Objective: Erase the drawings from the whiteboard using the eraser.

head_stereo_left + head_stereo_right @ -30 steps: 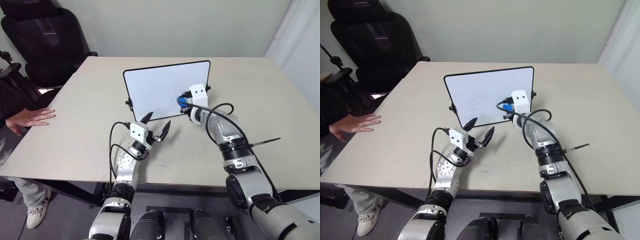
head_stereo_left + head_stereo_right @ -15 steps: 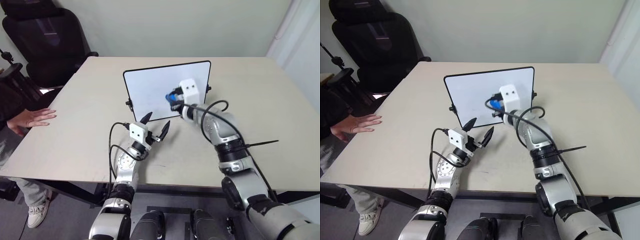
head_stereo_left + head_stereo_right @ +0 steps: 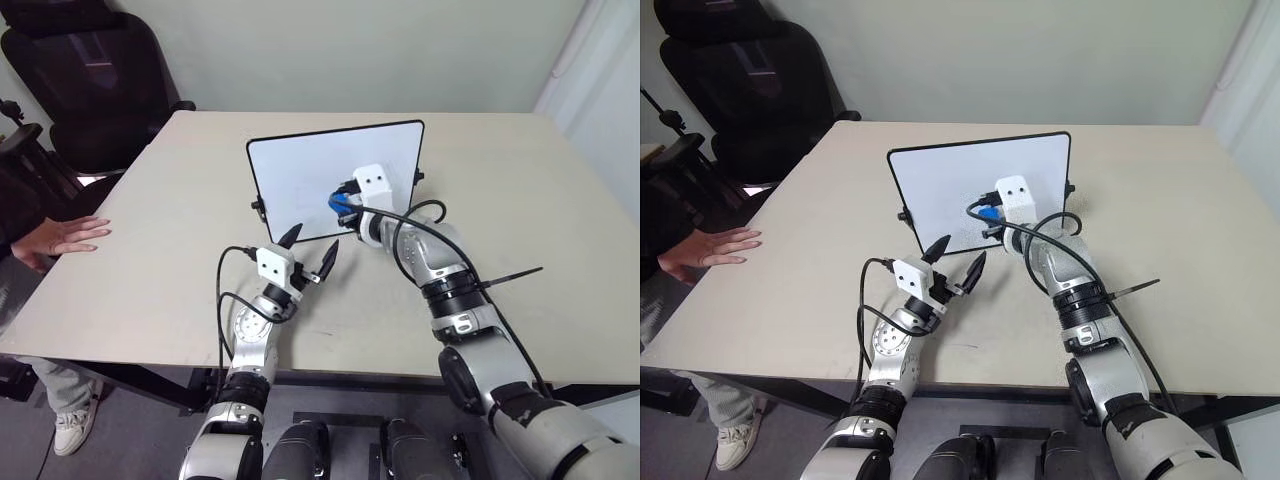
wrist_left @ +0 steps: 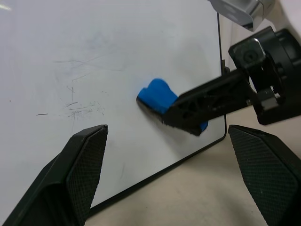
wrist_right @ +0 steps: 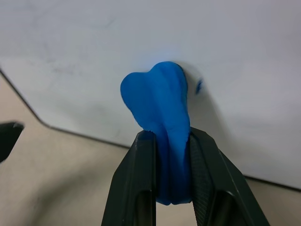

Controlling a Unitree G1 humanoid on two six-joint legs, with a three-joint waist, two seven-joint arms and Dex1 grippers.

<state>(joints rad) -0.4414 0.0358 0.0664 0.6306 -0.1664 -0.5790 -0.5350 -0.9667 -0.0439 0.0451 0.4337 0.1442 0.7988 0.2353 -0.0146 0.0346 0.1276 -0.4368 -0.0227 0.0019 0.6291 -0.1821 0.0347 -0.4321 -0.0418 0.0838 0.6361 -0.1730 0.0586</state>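
The whiteboard (image 3: 305, 175) stands upright on the table, its face toward me. My right gripper (image 3: 343, 205) is shut on the blue eraser (image 3: 339, 199) and holds its tip against the lower right part of the board. In the right wrist view the eraser (image 5: 157, 101) bulges out between the two fingers, with a tiny blue speck (image 5: 198, 86) beside it. Faint thin traces of the drawings (image 4: 77, 107) show on the board to the left of the eraser (image 4: 156, 93). My left gripper (image 3: 312, 240) hangs open in front of the board's lower edge, holding nothing.
A person's hand (image 3: 62, 236) lies flat near the left edge of the table (image 3: 150, 260). A black office chair (image 3: 90, 70) stands behind the far left corner. Bare tabletop stretches to the right of the board and in front of it.
My right gripper has slid the eraser to the left across the board. The left gripper has stayed where it was.
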